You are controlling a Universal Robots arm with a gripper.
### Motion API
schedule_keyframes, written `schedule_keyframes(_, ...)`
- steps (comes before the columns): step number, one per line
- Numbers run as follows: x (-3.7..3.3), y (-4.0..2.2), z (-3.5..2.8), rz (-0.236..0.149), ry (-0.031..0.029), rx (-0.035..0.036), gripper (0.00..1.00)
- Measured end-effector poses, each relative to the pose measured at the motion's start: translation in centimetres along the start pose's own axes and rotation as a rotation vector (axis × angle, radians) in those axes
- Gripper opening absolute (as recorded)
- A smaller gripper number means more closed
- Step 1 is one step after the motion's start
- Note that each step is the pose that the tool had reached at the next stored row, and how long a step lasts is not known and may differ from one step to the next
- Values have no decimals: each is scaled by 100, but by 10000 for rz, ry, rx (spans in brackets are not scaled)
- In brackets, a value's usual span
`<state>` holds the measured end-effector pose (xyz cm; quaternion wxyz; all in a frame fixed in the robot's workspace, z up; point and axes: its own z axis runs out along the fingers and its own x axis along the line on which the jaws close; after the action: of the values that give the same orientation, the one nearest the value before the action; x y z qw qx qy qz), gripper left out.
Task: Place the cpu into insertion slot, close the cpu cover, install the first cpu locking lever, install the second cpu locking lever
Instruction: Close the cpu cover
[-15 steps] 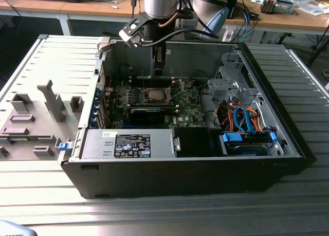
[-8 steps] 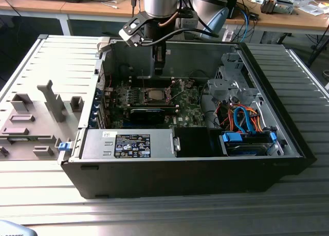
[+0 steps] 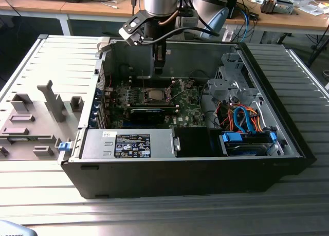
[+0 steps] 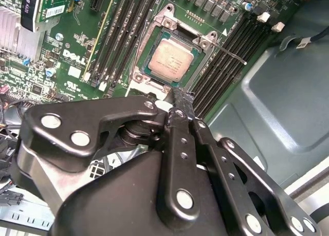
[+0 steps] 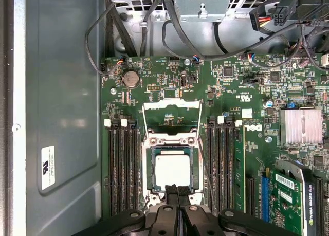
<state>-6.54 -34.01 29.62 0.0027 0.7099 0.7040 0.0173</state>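
Note:
The cpu (image 5: pixel 172 171) lies flat in the insertion slot (image 5: pixel 149 169), silver top up; it is also in the second wrist view as the cpu (image 4: pixel 171 59) and in the exterior view as the cpu (image 3: pixel 153 95). The cpu cover (image 5: pixel 171 104) stands swung open, hinged away from the slot on the far side from my fingers. A thin locking lever (image 5: pixel 205 161) runs free beside the slot, seen too as the lever (image 4: pixel 232 54). My gripper (image 5: pixel 178 191) hangs just above the slot's near edge, jaws shut together with nothing between them; it also shows as the gripper (image 4: pixel 181 95) and the gripper (image 3: pixel 159 68).
The green motherboard (image 5: pixel 247 97) lies in an open black computer case (image 3: pixel 288 143). Black memory slots (image 5: pixel 122 169) flank the socket. A finned heatsink (image 5: pixel 302 126), a green card (image 5: pixel 290 192) and cable bundles (image 5: pixel 154 20) crowd the board's edges. A power supply (image 3: pixel 128 143) sits at the case's front.

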Motion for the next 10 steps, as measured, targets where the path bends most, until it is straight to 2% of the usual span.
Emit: schedule_keyframes(10, 0, 31, 3, 0, 1, 0, 11)
